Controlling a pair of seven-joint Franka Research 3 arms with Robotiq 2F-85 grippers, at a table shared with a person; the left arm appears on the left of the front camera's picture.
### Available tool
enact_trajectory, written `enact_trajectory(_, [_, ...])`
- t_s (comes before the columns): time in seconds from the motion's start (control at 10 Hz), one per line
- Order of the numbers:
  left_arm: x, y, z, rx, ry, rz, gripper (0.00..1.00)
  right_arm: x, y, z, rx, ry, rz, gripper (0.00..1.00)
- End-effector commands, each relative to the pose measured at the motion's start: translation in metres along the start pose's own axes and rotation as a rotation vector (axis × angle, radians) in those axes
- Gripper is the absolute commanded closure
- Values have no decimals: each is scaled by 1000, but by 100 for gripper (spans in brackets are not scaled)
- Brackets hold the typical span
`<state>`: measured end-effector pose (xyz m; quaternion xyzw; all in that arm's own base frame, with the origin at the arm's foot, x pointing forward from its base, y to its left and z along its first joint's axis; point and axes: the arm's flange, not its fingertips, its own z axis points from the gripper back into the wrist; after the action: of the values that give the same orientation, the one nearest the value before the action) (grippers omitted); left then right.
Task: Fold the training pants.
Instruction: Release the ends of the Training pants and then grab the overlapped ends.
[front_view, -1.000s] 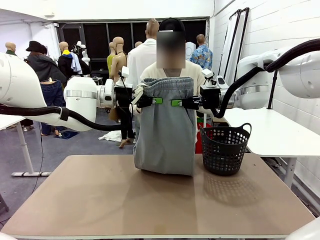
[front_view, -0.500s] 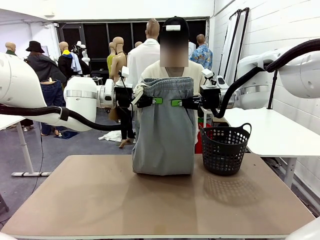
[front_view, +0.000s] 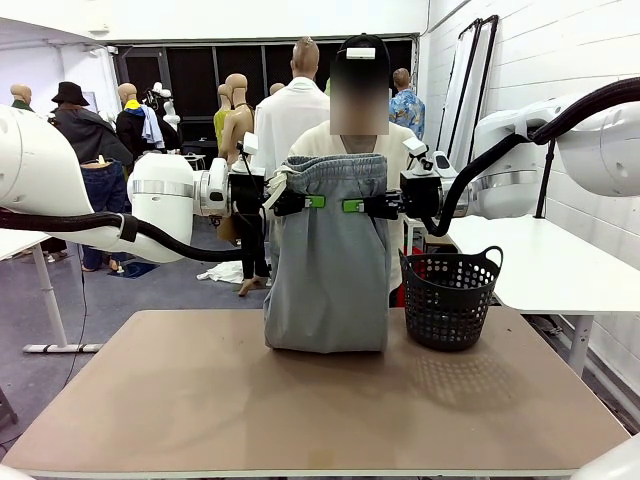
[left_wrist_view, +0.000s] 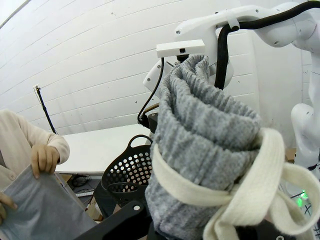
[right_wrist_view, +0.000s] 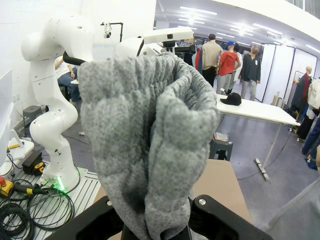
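Left gripper (front_view: 314, 201) and right gripper (front_view: 352, 206) are clamping opposite waistband sides of the training pants (front_view: 327, 270), which are hanging long-axis vertical, bottom fold touching the table (front_view: 180, 400).
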<state>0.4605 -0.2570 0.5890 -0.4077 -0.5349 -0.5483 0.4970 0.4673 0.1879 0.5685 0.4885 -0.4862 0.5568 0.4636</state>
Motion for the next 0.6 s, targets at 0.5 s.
enact_trajectory(0.5, [3,0,1,3,-6,-6,100,1,1,-1,4,-3,1,100])
